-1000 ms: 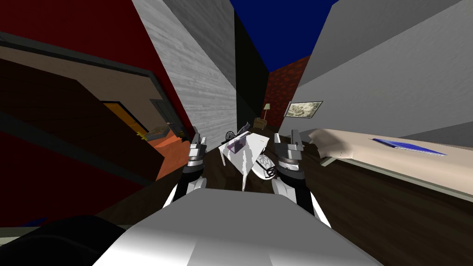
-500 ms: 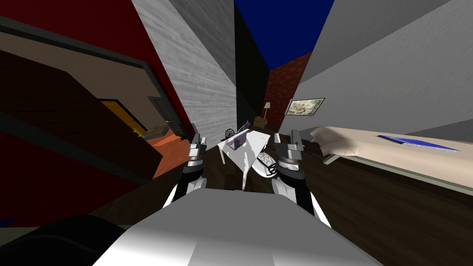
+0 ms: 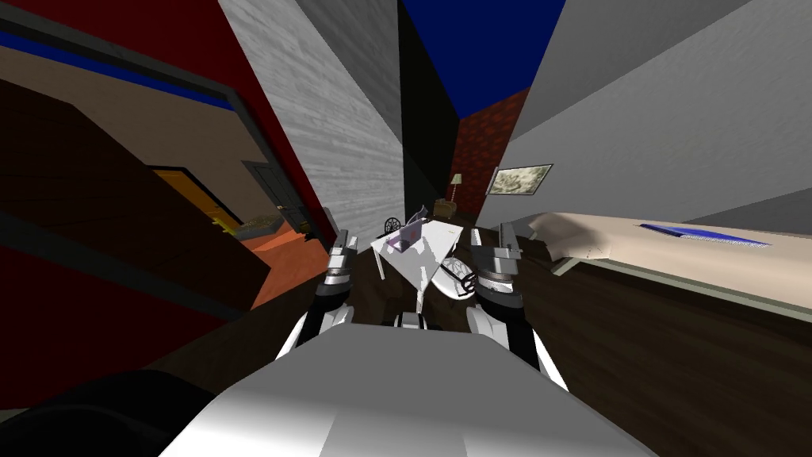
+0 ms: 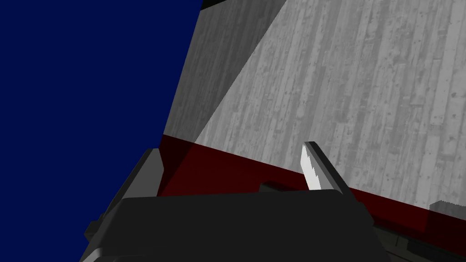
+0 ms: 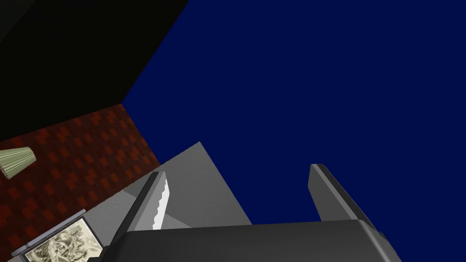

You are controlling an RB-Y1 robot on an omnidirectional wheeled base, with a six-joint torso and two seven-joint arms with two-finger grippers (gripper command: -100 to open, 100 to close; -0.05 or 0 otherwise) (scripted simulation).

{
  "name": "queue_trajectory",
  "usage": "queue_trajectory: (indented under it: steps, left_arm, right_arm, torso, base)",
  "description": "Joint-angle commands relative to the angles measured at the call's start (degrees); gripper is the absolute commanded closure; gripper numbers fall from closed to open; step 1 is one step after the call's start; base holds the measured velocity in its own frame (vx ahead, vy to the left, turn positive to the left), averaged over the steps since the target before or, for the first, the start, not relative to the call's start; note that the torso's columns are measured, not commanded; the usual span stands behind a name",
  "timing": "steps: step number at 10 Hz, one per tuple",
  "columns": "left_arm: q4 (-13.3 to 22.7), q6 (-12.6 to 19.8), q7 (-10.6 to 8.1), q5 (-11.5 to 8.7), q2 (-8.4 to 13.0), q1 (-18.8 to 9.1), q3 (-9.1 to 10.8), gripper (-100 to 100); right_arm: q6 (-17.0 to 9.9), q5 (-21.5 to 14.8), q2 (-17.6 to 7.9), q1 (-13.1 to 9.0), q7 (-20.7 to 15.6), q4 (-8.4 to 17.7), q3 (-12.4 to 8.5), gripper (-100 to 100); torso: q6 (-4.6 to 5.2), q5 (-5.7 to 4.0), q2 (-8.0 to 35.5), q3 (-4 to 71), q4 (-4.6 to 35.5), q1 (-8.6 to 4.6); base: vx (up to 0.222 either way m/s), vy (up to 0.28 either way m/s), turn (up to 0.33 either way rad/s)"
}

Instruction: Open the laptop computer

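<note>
Left claw (image 3: 344, 240) and right claw (image 3: 492, 236) both gape, raised; it should roll nearer the laptop (image 3: 405, 236) on the white surface (image 3: 434, 255) first.

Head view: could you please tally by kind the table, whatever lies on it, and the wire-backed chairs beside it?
White table: 1
Laptop: 1, on the table
Wire-backed chairs: 2, a dark chair and a white chair
Total: 4
</note>
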State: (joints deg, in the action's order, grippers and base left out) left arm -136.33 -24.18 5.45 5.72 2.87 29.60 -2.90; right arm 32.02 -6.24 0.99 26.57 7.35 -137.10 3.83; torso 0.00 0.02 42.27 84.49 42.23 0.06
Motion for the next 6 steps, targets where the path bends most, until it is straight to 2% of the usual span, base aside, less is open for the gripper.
queue_trajectory:
  steps: [1,2,4,6]
  left_arm:
    - [1.49,2.28,0.03,0.1,3.11,-1.45,0.05,-100]
    - [3.08,4.42,0.1,0.22,4.9,-2.84,0.06,-100]
    - [4.87,6.87,0.18,0.36,6.25,-4.41,0.1,-100]
    - [6.79,9.53,0.27,0.51,7.26,-6.11,0.16,-100]
  right_arm:
    - [0.0,0.0,0.0,0.0,0.0,0.0,0.0,0]
    - [0.0,0.0,0.0,0.0,0.0,0.0,0.0,0]
    - [0.0,0.0,0.0,-0.01,0.0,0.01,0.0,0]
    - [0.0,0.0,0.0,0.0,0.0,0.0,0.0,0]
  torso:
    - [0.0,0.01,0.04,0.05,0.05,0.03]
    - [0.0,0.0,0.06,0.05,0.07,0.0]
    - [0.0,-0.02,0.14,0.0,0.1,-0.05]
    - [-0.02,-0.01,-0.05,0.12,0.04,-0.03]
  base:
    - [-0.042,0.05,-0.152]
    - [-0.075,0.055,-0.285]
    - [-0.088,0.057,-0.265]
    - [-0.07,0.061,-0.18]
